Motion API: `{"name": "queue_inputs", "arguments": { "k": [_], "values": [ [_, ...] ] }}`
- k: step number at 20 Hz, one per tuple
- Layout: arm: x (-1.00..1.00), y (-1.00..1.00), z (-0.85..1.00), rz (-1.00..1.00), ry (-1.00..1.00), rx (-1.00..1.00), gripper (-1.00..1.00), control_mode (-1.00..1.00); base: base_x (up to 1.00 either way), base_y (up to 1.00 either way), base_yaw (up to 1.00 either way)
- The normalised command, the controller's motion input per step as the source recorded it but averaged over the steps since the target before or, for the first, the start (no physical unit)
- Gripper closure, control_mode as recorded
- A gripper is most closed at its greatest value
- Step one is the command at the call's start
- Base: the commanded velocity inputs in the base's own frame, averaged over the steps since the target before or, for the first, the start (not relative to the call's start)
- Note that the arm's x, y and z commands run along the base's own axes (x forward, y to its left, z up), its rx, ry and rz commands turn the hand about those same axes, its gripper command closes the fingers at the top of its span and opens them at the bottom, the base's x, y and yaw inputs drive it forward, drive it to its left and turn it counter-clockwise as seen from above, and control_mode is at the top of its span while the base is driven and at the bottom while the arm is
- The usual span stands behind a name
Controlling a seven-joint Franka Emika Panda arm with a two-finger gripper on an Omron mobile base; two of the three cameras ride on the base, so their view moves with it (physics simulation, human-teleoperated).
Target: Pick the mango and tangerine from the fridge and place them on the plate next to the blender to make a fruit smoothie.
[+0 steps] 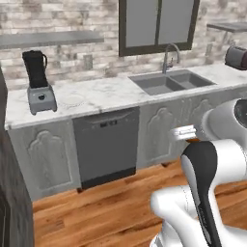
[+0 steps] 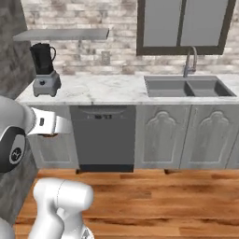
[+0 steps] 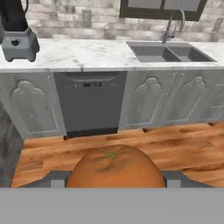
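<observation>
An orange, round fruit with a small green stem spot, by its look the tangerine (image 3: pixel 113 168), sits between my fingers, and my gripper (image 3: pixel 113 180) is shut on it. I hold it in the air over the wooden floor, in front of the counter. The hand (image 1: pixel 184 132) shows white in both base views, and a sliver of orange (image 2: pixel 49 135) peeks out under it. On the counter stands the blender (image 1: pixel 38 81) (image 2: pixel 45 70) (image 3: pixel 16 35), with the white plate (image 1: pixel 72 100) (image 2: pixel 74 88) (image 3: pixel 59 54) just right of it. The fridge (image 1: pixel 9 193) (image 2: pixel 9 51) edges the left side. The mango is out of view.
A dark dishwasher (image 1: pixel 106 144) (image 3: pixel 89 103) sits under the counter below the plate. The double sink (image 1: pixel 171 81) (image 3: pixel 170 52) with its faucet (image 2: pixel 189 59) lies to the right. A dark red toaster (image 1: pixel 236 57) stands at the far right, and a wall shelf (image 2: pixel 63 33) hangs above the blender.
</observation>
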Motion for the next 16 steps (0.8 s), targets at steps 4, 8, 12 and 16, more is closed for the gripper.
{"name": "queue_inputs", "arguments": {
  "k": [4, 8, 12, 16],
  "values": [
    [0.00, 0.00, 0.00, 0.00, 0.00, 0.00, 1.00, 1.00, 0.47, 0.60, 0.68],
    [0.00, 0.00, 0.00, 0.00, 0.00, 0.00, 1.00, 1.00, 1.00, 0.11, 0.30],
    [0.00, 0.00, 0.00, 0.00, 0.00, 0.00, 1.00, 1.00, 1.00, -0.19, 0.01],
    [0.00, 0.00, 0.00, 0.00, 0.00, 0.00, 1.00, 1.00, 1.00, -0.05, 0.00]
  ]
}}
